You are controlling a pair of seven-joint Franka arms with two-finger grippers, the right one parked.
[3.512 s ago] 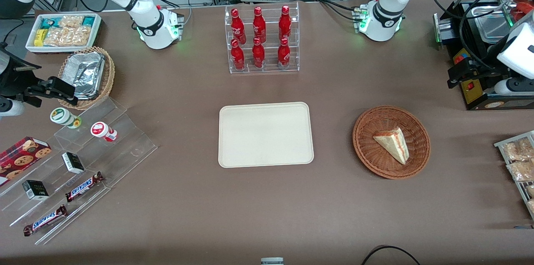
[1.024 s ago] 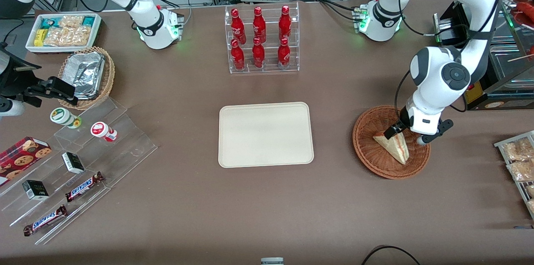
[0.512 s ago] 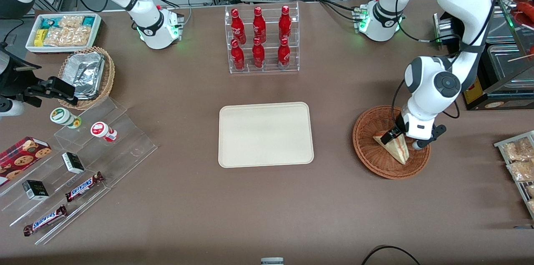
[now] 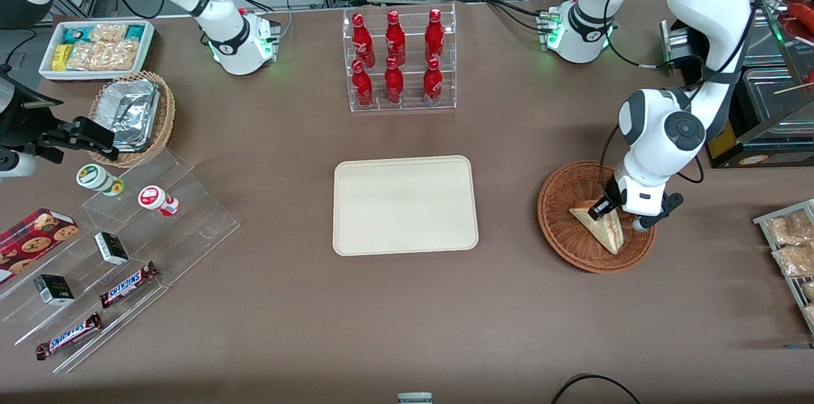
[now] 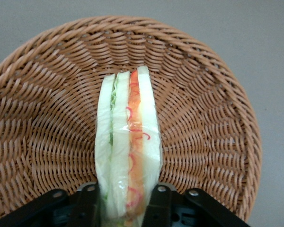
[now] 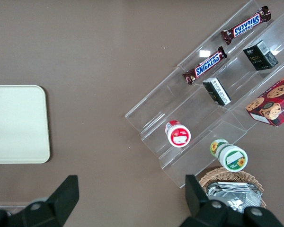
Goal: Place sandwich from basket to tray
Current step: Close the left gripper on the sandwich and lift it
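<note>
The sandwich (image 4: 605, 233) lies in the round reddish-brown wicker basket (image 4: 559, 245) toward the working arm's end of the table. It is a pale wedge in clear wrap, with red, white and green layers showing in the left wrist view (image 5: 130, 137). My gripper (image 4: 618, 216) is down inside the basket (image 5: 47, 118), over the wide end of the wedge. Its two black fingers (image 5: 87, 203) press against the sandwich from both sides, so the gripper (image 5: 124, 208) is shut on it. The sandwich still rests on the wicker. The cream tray (image 4: 404, 205) lies flat at the table's middle with nothing on it, and it also shows in the right wrist view (image 6: 16, 124).
A clear rack of red bottles (image 4: 400, 60) stands farther from the camera than the tray. A stepped acrylic shelf (image 4: 127, 251) with snack bars and cups, a foil-filled tan basket (image 4: 130, 114) and a white snack bin (image 4: 95, 48) sit toward the parked arm's end. A packet rack (image 4: 792, 251) and black appliance (image 4: 731, 130) flank the basket.
The working arm swung in from the table's end and came down into the basket. Then the gripper closed around the sandwich's wide end; the sandwich has stayed put.
</note>
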